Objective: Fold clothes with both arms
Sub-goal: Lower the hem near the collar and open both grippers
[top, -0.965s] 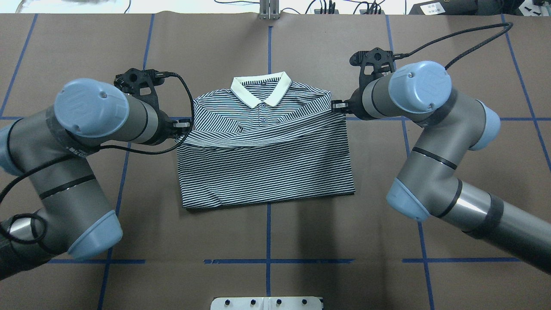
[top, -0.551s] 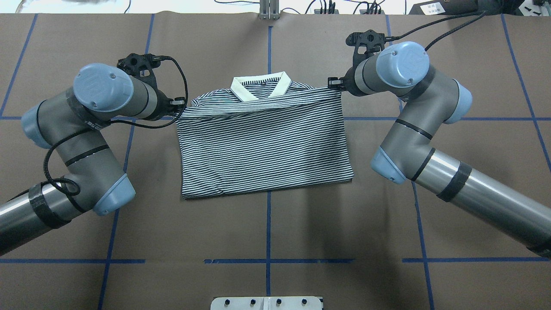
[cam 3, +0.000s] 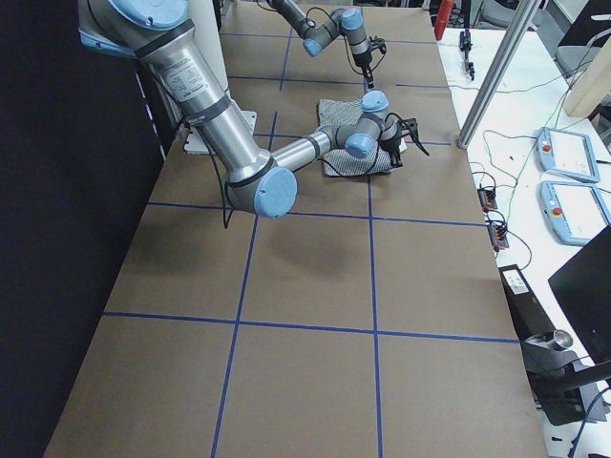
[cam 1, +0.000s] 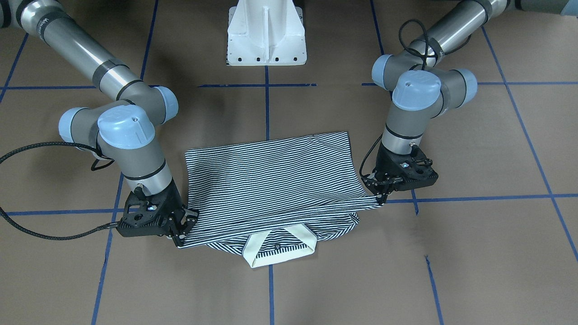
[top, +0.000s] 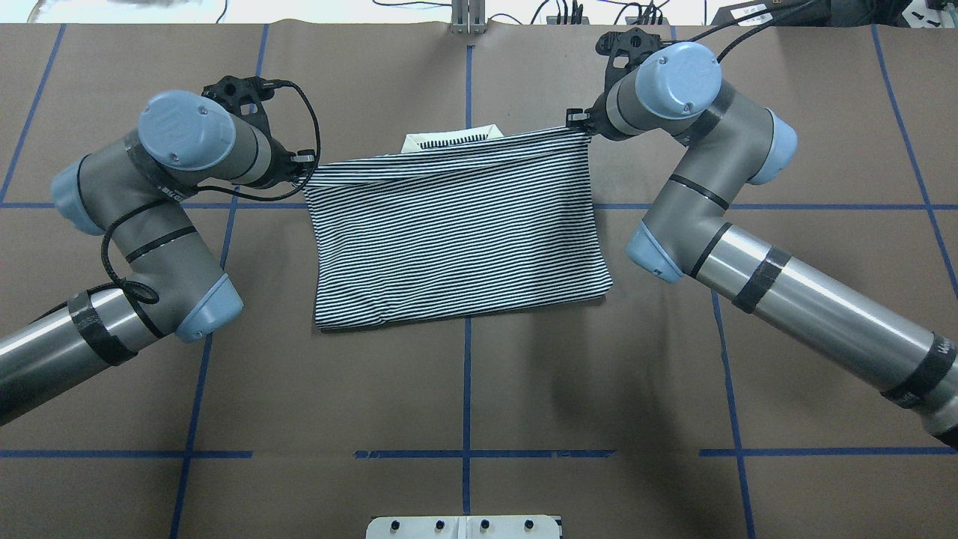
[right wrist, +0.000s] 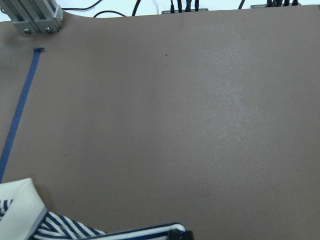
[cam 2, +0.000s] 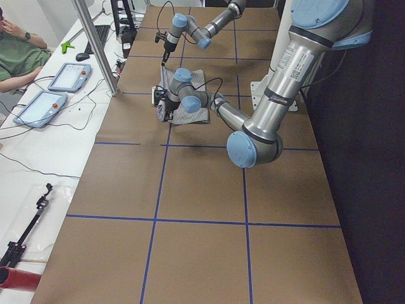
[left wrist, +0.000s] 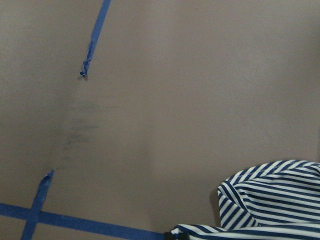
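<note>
The striped polo shirt [top: 460, 232] lies folded on the brown table, its lower half drawn up over the chest. Only a strip of cream collar [top: 453, 140] shows past the carried hem; the collar [cam 1: 280, 246] shows more fully in the front-facing view. My left gripper [top: 305, 161] is shut on the hem's left corner, slightly above the table. My right gripper [top: 575, 120] is shut on the hem's right corner, a little farther out. Striped fabric [left wrist: 272, 205] fills a corner of the left wrist view. The right wrist view shows the collar [right wrist: 22, 207].
The white pedestal base [cam 1: 266, 36] stands on the robot's side of the table. Blue tape lines [top: 465, 389] cross the brown cover. An aluminium post [top: 468, 19] and cables sit at the far edge. A seated person [cam 2: 16, 54] and tablets [cam 2: 66, 76] are beside the table.
Both grippers have carried the hem farther from the robot, over the buttons and most of the collar. The arms have stretched out with it.
</note>
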Controlling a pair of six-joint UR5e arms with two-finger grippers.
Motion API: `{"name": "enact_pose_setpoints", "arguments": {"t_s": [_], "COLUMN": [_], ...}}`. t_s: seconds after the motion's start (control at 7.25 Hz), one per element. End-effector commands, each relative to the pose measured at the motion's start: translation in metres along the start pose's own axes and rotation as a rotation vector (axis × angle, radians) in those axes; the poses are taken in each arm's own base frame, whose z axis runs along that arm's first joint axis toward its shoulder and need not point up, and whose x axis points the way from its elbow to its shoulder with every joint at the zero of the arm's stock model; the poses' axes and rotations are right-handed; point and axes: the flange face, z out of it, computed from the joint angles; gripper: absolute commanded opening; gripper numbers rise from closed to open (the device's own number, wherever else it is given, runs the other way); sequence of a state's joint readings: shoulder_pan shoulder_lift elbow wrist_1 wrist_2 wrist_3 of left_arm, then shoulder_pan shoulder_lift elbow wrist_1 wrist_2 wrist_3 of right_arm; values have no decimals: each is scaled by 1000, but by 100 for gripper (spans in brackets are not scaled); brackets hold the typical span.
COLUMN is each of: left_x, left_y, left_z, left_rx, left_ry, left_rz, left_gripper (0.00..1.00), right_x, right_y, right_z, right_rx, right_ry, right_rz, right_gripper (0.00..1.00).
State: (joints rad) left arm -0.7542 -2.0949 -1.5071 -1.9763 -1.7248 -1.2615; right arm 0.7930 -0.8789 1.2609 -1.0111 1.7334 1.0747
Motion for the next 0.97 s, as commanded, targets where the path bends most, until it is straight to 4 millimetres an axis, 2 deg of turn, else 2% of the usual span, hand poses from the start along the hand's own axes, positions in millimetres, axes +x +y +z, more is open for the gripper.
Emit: {"name": "enact_pose_setpoints", "arguments": {"t_s": [0.0, 0.41, 0.55, 0.69, 0.83], "left_x": [10, 22, 24, 25, 26], "left_y": [-12, -13, -13, -12, -13], "left_z": [0, -7, -9, -9, -10], "left_rx": [11, 10, 12, 12, 12], "left_ry": [3, 21, 25, 26, 25], "left_rz": [-6, -2, -3, -3, -8], "left_gripper": [0, 0, 0, 69, 100], "right_x": [-11, -14, -14, -13, -11], "right_y": [-5, -1, 0, 1, 4], "right_z": [1, -1, -1, 0, -1], "right_rx": [1, -25, -40, -42, -74], "right_ry": [-5, -29, -37, -36, -52], "right_rz": [-1, 1, 3, 4, 8], "right_gripper": [0, 0, 5, 99, 100]}}
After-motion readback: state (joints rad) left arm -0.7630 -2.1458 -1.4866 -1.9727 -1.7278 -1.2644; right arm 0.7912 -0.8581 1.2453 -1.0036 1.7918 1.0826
